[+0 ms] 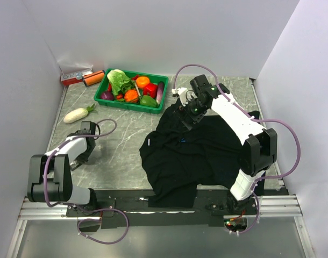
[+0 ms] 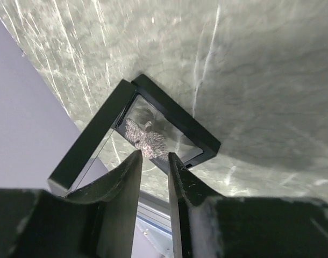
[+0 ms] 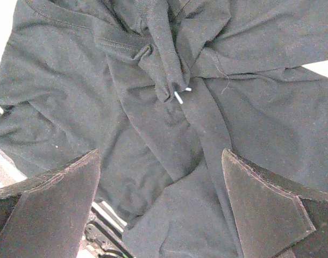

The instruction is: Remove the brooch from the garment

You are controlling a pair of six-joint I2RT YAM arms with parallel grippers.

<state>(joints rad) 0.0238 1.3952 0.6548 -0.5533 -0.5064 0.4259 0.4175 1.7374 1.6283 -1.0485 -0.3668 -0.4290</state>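
Veined grey-green marble table [image 1: 121, 142], walled in white on three sides. Toward the far edge, left of centre: green tray [image 1: 126, 106] holding lettuce [image 1: 119, 80], an orange fruit [image 1: 143, 81], a second orange piece [image 1: 132, 95], a red pepper [image 1: 150, 90], a green pepper [image 1: 148, 101], a purple aubergine [image 1: 160, 91] along its right wall and a dark red onion [image 1: 107, 95]. Far left corner: orange cylinder [image 1: 92, 79] beside a red-and-grey object [image 1: 75, 77], kind unclear. Near the left edge: white radish [image 1: 77, 114] with green stalk. Left wrist view: black-framed flat case [image 2: 177, 113], opened, resting on the marble.
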